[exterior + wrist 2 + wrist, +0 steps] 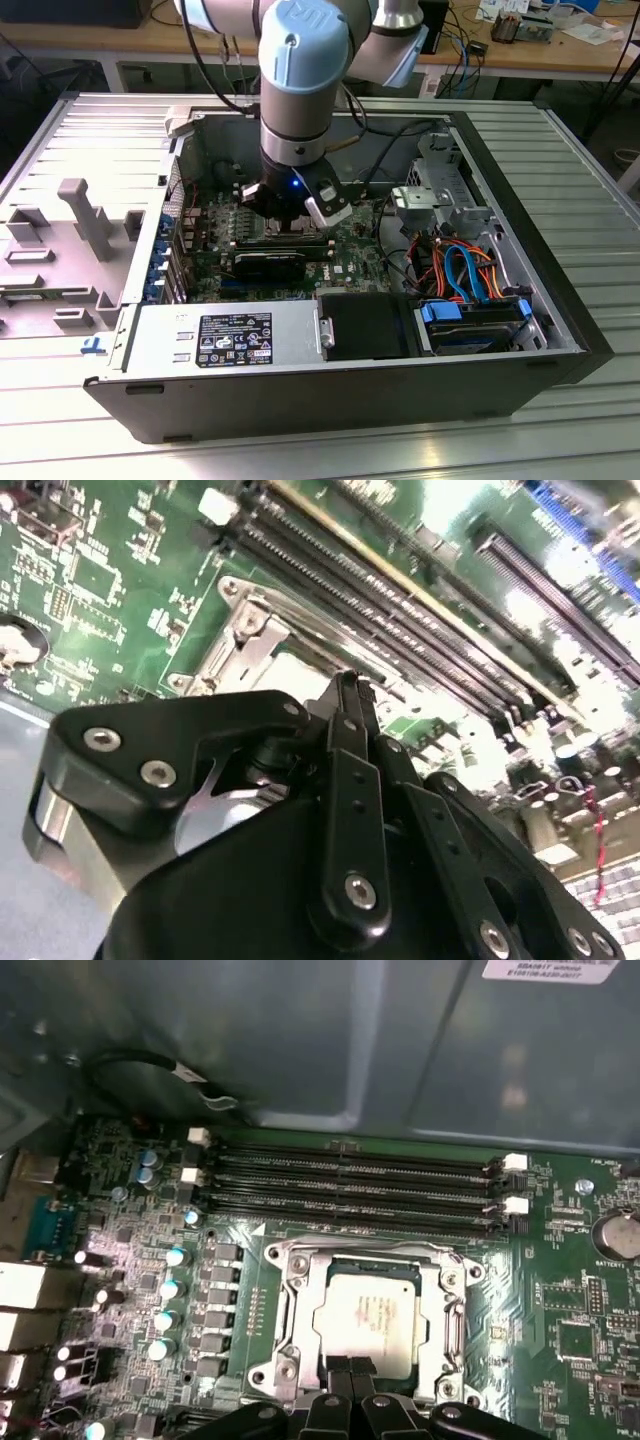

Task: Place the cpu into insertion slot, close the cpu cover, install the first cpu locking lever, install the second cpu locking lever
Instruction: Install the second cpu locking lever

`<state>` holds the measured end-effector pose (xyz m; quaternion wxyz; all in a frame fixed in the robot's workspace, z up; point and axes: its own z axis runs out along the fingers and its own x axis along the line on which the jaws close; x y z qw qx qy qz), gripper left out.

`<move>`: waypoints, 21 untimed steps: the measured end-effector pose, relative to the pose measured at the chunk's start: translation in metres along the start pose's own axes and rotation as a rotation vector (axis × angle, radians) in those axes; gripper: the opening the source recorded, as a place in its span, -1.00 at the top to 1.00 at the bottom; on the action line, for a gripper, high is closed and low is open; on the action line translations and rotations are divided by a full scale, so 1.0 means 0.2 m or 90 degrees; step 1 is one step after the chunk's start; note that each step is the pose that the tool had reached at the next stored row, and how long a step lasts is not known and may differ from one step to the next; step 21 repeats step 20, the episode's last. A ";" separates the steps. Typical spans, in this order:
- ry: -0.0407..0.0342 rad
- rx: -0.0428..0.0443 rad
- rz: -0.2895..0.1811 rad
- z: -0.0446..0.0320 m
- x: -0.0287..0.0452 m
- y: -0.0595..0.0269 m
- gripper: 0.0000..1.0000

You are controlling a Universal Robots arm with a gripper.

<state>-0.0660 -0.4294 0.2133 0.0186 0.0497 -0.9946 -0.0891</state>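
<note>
Gripper point(352, 1380), black fingers pressed together (holding nothing), over matte silvery square cpu point(368, 1317) in metal-rimmed insertion slot point(296, 1295).

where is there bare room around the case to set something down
Free: the ribbed metal table on the exterior view's right of the computer case, and the strip in front of it. Crowded: inside, around the hand at the cpu, and the cable bundle.

open computer case point(560, 300) on a slatted metal table point(300, 455), green motherboard point(560, 1290) with long black memory slots point(350, 1185), grey power supply point(225, 340) along the case's near wall, orange and blue cables point(465, 265), wooden workbench point(130, 40) behind
</note>
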 end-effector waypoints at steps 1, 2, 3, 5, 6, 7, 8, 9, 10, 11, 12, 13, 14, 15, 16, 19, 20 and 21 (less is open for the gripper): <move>0.0011 0.0099 0.001 0.004 -0.003 0.016 0.79; 0.0021 0.0201 0.001 0.008 -0.007 0.031 0.79; 0.0032 0.0306 0.001 0.012 -0.010 0.047 0.79; 0.0054 0.0530 0.003 0.019 -0.015 0.078 0.79; 0.0072 0.0722 0.003 0.024 -0.018 0.102 0.79; 0.0087 0.0886 0.004 0.023 -0.020 0.117 0.79; 0.0091 0.0919 0.004 0.014 -0.020 0.121 0.79; 0.0092 0.0921 0.004 0.005 -0.020 0.123 0.79; 0.0091 0.0921 0.004 -0.018 -0.019 0.127 0.79; 0.0092 0.0921 0.004 -0.045 -0.019 0.132 0.79; 0.0092 0.0921 0.004 -0.067 -0.018 0.136 0.79; 0.0091 0.0921 0.004 -0.084 -0.017 0.139 0.79; 0.0090 0.0919 0.004 -0.084 -0.017 0.140 0.79; 0.0091 0.0921 0.004 -0.085 -0.017 0.140 0.79; 0.0091 0.0921 0.004 -0.085 -0.017 0.140 0.79; 0.0091 0.0921 0.004 -0.086 -0.017 0.140 0.79; 0.0091 0.0921 0.004 -0.086 -0.017 0.140 0.79; 0.0091 0.0921 0.004 -0.086 -0.017 0.140 0.79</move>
